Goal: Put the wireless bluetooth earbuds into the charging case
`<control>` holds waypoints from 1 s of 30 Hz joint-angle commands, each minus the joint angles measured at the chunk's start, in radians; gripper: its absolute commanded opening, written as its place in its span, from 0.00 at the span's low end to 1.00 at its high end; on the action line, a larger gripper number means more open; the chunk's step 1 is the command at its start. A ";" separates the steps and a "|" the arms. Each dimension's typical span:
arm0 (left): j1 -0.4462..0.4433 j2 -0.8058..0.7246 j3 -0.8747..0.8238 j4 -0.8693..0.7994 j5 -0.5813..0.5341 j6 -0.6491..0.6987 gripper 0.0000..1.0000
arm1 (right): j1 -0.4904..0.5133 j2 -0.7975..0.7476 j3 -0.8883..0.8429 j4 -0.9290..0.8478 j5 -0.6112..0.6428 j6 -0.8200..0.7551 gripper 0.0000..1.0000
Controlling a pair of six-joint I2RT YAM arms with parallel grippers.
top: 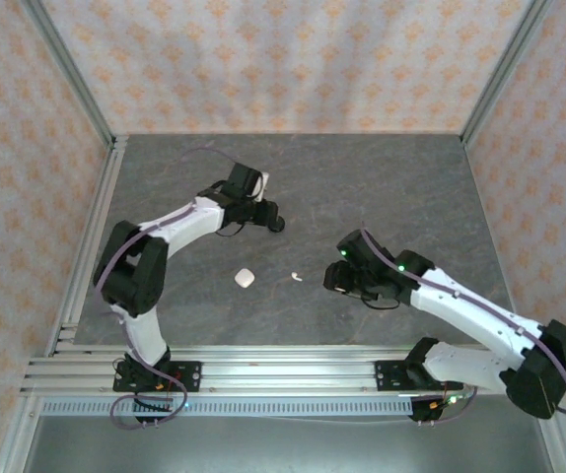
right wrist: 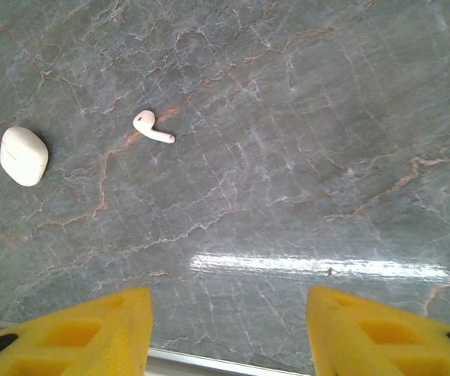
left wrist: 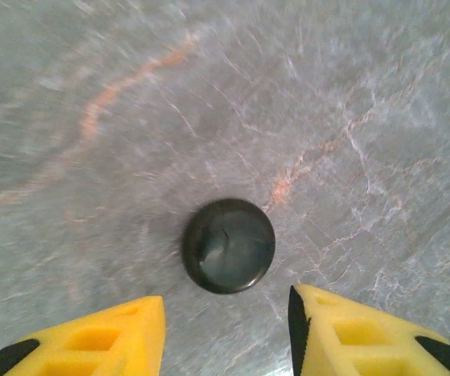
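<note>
A round black charging case, lid shut, lies on the grey marble table just ahead of my left gripper. That gripper's yellow fingers stand apart, open, with nothing between them. In the top view the black case sits at the tip of the left gripper. A white charging case, shut, lies to the left, with one white earbud loose on the table beside it. My right gripper hangs open and holds nothing, well short of both. From above, the earbud lies between the white case and the right gripper.
Aluminium rails run along the near table edge, and one shows just under the right fingers. Frame posts and patterned walls close the left, right and back sides.
</note>
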 commanded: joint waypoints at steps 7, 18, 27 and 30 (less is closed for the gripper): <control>0.115 -0.287 -0.247 -0.057 -0.022 0.032 0.46 | 0.110 0.352 0.251 0.055 0.049 -0.142 0.56; 0.226 -0.634 -0.603 -0.075 -0.007 -0.081 0.51 | 0.224 0.900 0.779 -0.074 0.022 -0.414 0.69; 0.304 -0.829 -0.719 -0.075 0.010 -0.169 0.61 | 0.245 1.086 0.941 -0.127 0.040 -0.495 0.75; 0.313 -0.837 -0.716 -0.085 0.010 -0.167 0.62 | 0.251 1.127 0.977 -0.143 0.059 -0.519 0.76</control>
